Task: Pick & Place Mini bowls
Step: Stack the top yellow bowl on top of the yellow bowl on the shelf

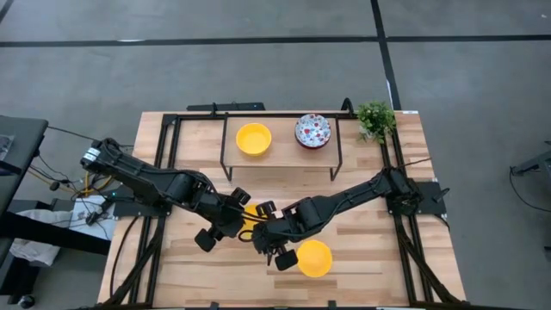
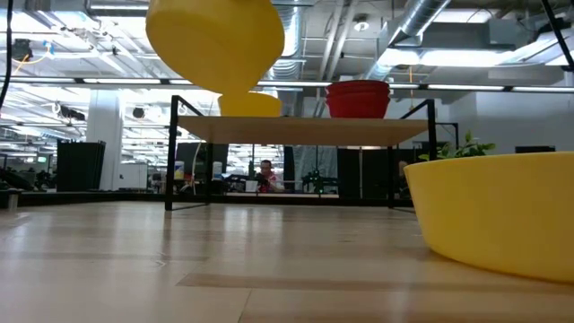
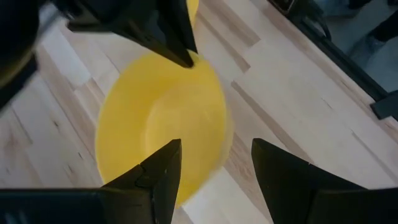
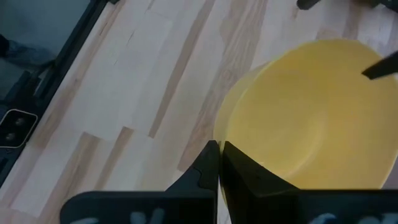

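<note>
My right gripper (image 4: 219, 163) is shut on a plain yellow mini bowl (image 4: 311, 118) held above the table's middle; the bowl also shows in the low view (image 2: 215, 40). My left gripper (image 3: 217, 177) is open, its fingers on either side of that bowl's other rim (image 3: 219, 149); whether they touch it I cannot tell. A second yellow bowl (image 1: 313, 258) rests on its base on the table near the front edge. A third yellow bowl (image 1: 253, 139) and a stack of red bowls, the top one speckled white inside (image 1: 312, 131), stand on the shelf (image 1: 284, 155). My right gripper pinches the yellow bowl's rim (image 4: 239, 165) between its two fingers, on the side away from my left gripper. The bowl is lifted clear of the table and hangs tilted (image 2: 215, 40).
The low black-framed shelf (image 2: 296, 130) stands across the table's far side. A small green plant (image 1: 375, 119) sits at the far right corner. Bare wood lies to the left and right of the two grippers.
</note>
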Robot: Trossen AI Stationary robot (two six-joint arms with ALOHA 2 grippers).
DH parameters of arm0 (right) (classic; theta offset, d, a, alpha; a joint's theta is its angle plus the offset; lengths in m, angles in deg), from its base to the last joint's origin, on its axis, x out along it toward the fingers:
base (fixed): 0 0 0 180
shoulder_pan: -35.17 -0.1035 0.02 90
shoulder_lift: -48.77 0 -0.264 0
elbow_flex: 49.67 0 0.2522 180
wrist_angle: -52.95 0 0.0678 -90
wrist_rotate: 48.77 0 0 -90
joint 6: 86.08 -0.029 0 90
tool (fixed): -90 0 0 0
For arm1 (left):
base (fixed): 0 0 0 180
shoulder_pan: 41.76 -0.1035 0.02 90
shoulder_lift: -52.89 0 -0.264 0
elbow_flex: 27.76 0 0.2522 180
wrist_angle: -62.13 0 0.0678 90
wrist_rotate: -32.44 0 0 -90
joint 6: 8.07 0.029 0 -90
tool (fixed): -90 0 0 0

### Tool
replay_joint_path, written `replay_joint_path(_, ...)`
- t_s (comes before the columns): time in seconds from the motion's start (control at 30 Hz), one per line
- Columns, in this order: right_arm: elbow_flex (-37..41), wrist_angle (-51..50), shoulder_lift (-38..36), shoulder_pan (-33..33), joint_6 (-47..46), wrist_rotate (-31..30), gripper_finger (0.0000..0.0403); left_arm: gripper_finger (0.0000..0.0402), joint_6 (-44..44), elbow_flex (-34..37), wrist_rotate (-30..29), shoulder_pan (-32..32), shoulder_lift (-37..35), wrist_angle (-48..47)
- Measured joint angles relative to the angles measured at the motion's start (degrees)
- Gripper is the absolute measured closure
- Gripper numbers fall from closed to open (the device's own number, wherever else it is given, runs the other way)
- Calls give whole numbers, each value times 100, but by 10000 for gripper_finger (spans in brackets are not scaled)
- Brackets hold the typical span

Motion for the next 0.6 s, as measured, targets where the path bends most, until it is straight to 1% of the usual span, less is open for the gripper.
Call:
replay_joint_path(0.2, 0, 87, 2, 2, 7, -2, 403, 207, 0, 92, -2, -70, 2, 13)
replay_joint_path(0.4, 4, 85, 4, -2, 9, 13, 403, 207, 0, 455, 42, -63, 2, 31)
replay_joint_path(0.6, 4, 84, 9, -11, 16, 96, 403, 207, 0, 485, 45, -63, -7, 170)
